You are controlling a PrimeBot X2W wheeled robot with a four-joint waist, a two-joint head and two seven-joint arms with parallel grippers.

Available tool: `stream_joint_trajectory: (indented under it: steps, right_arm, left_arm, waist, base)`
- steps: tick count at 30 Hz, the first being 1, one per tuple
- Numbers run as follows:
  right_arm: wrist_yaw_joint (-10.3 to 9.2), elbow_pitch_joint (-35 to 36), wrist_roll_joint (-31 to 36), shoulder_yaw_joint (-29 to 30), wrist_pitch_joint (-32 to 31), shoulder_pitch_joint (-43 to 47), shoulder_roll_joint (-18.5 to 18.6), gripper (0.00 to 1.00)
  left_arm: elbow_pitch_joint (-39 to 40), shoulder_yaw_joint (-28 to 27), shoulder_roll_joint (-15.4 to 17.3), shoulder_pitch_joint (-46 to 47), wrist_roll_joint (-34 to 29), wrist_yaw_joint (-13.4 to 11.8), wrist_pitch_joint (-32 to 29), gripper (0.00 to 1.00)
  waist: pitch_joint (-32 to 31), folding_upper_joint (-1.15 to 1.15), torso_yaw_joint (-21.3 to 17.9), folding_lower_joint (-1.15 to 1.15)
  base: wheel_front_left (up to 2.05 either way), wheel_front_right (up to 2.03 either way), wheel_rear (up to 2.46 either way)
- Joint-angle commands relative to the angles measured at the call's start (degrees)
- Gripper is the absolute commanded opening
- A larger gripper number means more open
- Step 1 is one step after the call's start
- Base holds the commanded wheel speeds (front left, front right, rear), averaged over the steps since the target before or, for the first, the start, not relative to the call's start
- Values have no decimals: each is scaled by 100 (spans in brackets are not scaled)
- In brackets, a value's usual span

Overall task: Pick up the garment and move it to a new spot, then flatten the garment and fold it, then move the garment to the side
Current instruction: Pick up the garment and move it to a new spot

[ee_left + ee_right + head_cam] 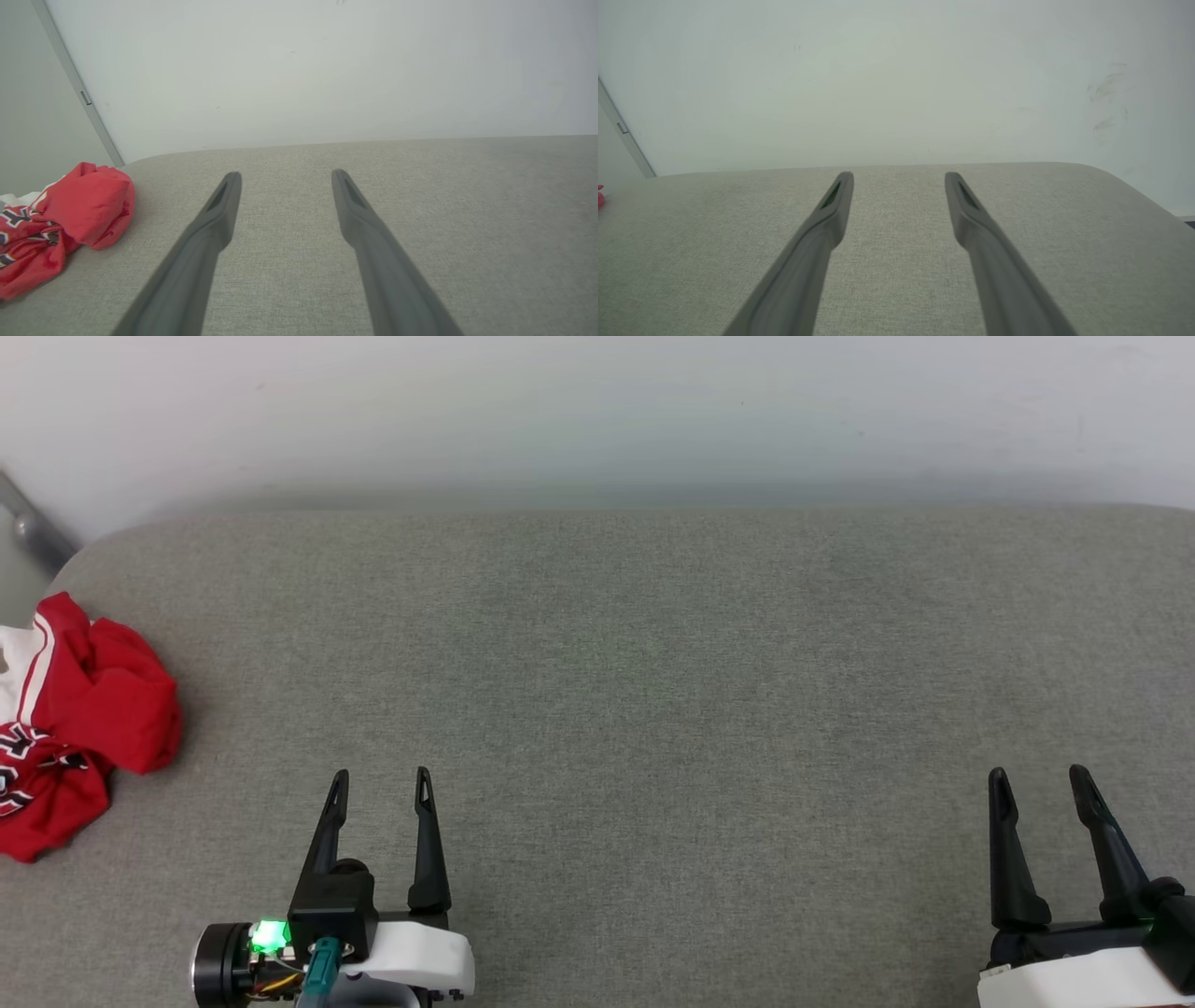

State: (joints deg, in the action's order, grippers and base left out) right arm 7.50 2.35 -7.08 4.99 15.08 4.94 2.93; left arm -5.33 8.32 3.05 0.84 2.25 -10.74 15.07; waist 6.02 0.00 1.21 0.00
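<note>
A grey woven surface (653,663) with rounded far corners runs to a pale wall (597,411) at 12 o'clock, and most of it lies bare from the centre out to 3 o'clock. The garment (84,728) sits crumpled at 9 o'clock near the surface's left rim, well apart from both arms. The frame edge cuts it off, and its black, white-outlined lettering is too folded to read. It is soft red cloth with a white patch and striped trim. The left gripper (382,775) at 7 o'clock and the right gripper (1038,772) at 4 o'clock both have their long dark tapered fingers spread wide, holding nothing.
</note>
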Motion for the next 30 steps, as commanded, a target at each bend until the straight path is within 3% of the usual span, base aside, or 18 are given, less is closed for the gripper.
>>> stream_joint_trajectory:
  steps: [1,11,30]
  right_arm:
    - [-2,8,19,-1,14,-23,-9,100]
    - [-3,56,84,2,14,-55,-10,100]
    - [-3,254,512,6,13,-103,-9,100]
  left_arm:
    - [-9,-18,-8,71,-33,5,16,100]
    - [-24,-47,-16,175,-10,-54,16,100]
    - [60,-106,-19,164,463,-367,15,100]
  waist:
    - [17,0,46,0]
    - [115,0,533,0]
    - [300,0,2383,0]
  base:
    - [0,0,0]
    - [0,0,0]
    - [0,0,0]
